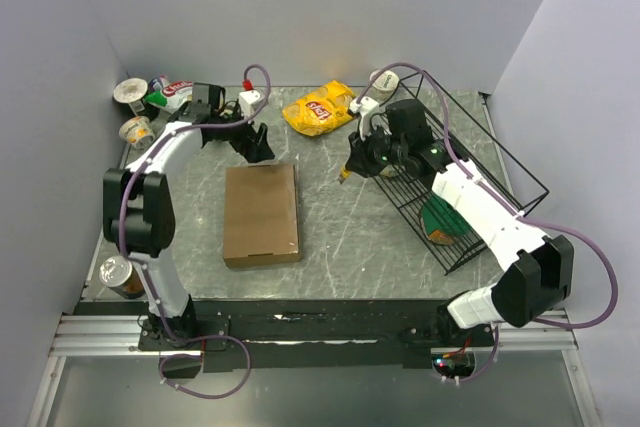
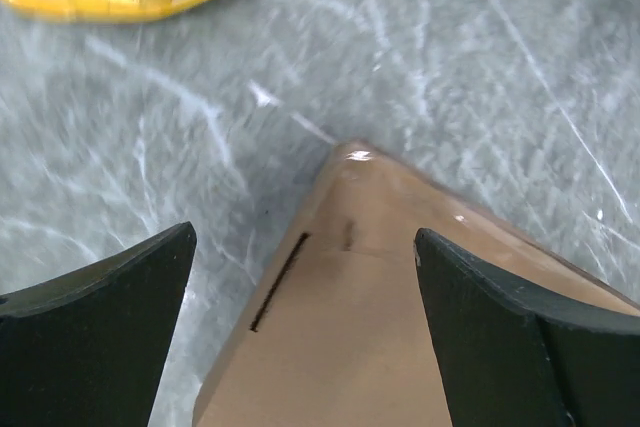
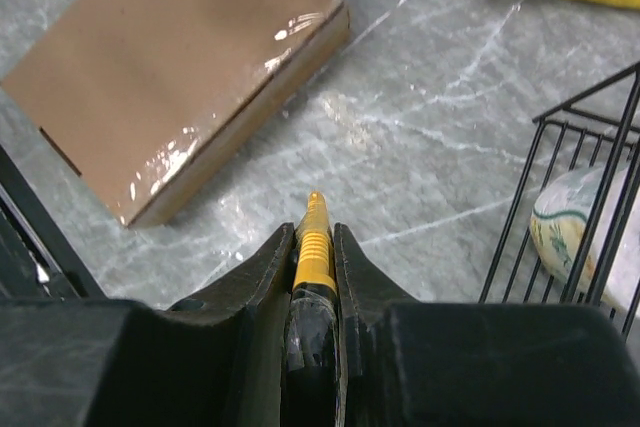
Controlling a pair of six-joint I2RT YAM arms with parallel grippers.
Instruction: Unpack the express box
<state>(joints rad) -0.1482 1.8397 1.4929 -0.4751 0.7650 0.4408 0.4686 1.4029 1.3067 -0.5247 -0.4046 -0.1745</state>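
From above, the closed box lies flat. The left gripper hangs at its far edge and the right gripper is off to its right. In the left wrist view the jaws are spread around the box's corner, and the rest of the box is cut off. In the right wrist view the jaws are clenched on a yellow-tipped tool, its handle hidden.

The express box lies mid-tabletop, a snack bag behind it, a wire basket to its right, cups far left, a can near left.
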